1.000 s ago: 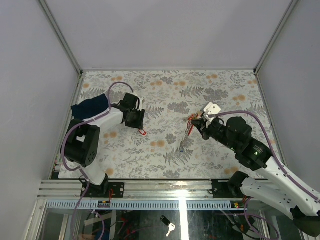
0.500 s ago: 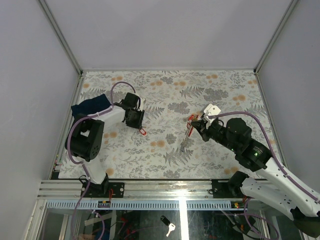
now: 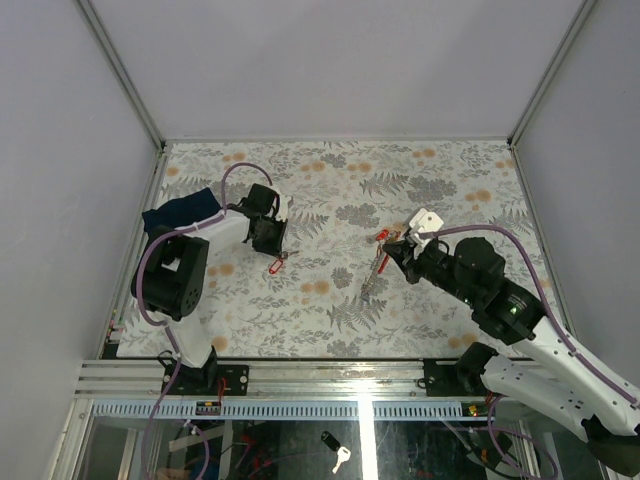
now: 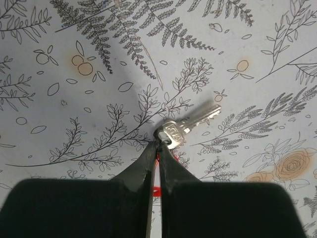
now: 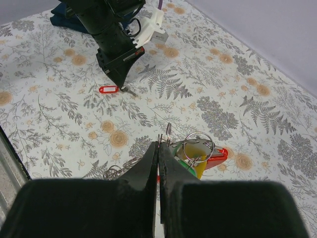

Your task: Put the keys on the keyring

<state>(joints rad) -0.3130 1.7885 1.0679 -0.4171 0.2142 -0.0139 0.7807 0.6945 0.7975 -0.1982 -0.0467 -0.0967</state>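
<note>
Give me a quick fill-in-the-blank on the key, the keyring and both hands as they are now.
1. The left hand grips a silver key with a ____ tag.
2. The right hand has its jaws ____.
3. The keyring hangs from the ____ hand.
Missing words: red; shut; right.

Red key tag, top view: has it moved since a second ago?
Yes: the red key tag has shifted slightly left, away from the orange flowers printed beside it.
</note>
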